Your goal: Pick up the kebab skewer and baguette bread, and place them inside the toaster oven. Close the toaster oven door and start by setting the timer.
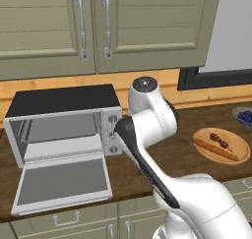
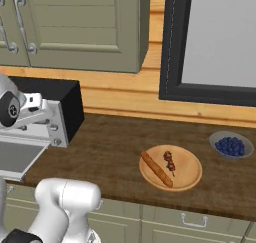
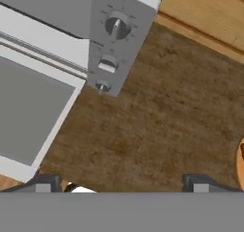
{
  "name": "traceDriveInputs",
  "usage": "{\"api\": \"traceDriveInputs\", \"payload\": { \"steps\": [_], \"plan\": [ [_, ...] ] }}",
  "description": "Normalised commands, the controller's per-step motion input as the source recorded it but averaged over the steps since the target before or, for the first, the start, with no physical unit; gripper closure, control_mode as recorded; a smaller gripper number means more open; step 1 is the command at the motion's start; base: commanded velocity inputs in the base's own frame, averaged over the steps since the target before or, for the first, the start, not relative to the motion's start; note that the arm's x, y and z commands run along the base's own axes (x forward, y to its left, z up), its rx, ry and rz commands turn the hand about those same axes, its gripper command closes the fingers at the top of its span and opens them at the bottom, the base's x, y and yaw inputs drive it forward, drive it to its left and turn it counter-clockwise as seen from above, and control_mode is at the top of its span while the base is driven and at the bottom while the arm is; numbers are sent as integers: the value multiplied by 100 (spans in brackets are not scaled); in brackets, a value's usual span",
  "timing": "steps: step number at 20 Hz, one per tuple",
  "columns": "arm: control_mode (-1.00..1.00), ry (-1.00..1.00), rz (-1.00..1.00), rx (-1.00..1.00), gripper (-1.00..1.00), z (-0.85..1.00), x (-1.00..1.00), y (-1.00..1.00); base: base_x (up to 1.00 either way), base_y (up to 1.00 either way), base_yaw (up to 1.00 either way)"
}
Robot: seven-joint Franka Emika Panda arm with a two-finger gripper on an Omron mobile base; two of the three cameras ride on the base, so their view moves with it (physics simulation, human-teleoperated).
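Right of the open toaster oven (image 1: 59,130), gripper (image 3: 121,184) w/ jaws spread wide & empty should swing right to the kebab skewer (image 2: 170,162), gripping mid-stick, clear of baguette bread (image 2: 156,169)

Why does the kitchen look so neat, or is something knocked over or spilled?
Nothing stands out. The toaster oven door lies open and flat, on purpose. The kebab skewer and baguette bread lie side by side on the wooden plate. The blueberries stay inside their bowl. Nothing is spilled on the counter.
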Motion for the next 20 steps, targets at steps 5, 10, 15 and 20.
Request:
{"api": "traceDriveInputs", "payload": {
  "steps": [5,10,15,20],
  "plan": [
    [-100,-20,13,-15,-100,-21,2,100,0,0,0],
    [-100,-2,3,-3,-100,-12,31,100,0,0,0],
    [-100,-11,-1,4,-100,-24,40,85,0,0,0],
    [-100,-13,-1,17,-100,-13,35,51,0,0,0]
  ]
}}
